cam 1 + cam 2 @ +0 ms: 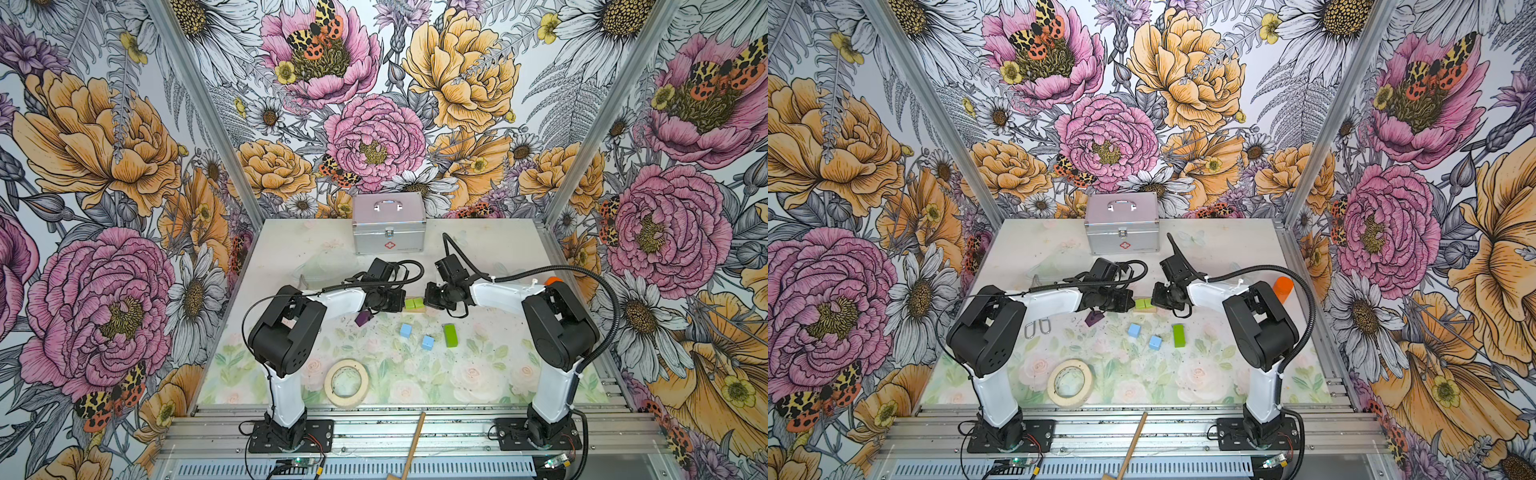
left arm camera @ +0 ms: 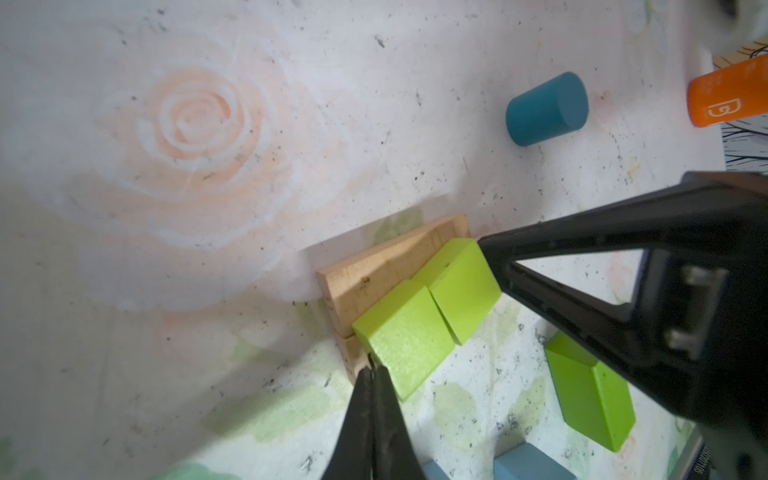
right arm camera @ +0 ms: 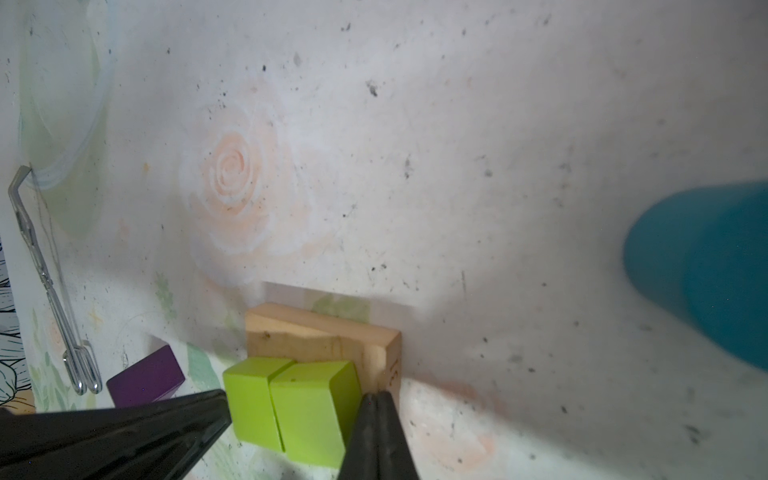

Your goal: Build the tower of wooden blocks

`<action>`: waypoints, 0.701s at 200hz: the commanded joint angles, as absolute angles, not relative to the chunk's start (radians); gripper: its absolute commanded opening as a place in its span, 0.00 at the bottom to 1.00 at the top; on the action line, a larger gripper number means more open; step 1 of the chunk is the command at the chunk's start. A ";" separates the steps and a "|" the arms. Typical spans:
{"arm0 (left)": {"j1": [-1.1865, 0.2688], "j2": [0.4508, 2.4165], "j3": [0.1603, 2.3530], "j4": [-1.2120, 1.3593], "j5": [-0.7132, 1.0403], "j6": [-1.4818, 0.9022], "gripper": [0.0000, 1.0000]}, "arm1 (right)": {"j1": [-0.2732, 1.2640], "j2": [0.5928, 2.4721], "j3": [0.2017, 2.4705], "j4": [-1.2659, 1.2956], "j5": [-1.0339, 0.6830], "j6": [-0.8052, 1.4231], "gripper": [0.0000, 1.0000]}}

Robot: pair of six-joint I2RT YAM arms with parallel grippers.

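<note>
Left claw, right claw beside green blocks

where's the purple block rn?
In both top views the purple block sits left of centre, just left of the two green blocks.

The teal cylinder reaches you in the right wrist view only as a blur, cut by the frame edge; in both top views the right arm hides it. The orange container gives you just a sliver above that arm in the top left view, and the left wrist view crops it. The tan bars lie mostly covered by the lime-green blocks on them. The light-blue cubes run off the left wrist frame. The purple block sits partly behind the left pincer; its shape seems unreadable there.
</note>
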State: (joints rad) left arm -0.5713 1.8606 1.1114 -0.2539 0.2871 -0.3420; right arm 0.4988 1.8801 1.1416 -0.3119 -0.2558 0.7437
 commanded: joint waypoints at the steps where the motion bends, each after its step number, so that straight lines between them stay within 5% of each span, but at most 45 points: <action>1: -0.560 1.874 1.135 -0.238 0.305 -0.342 0.00 | 0.508 1.858 1.131 -0.298 -0.235 0.749 0.00; 140: -0.557 1.864 1.132 -0.239 0.300 -0.342 0.00 | 0.508 1.840 1.121 -0.300 -0.221 0.750 0.00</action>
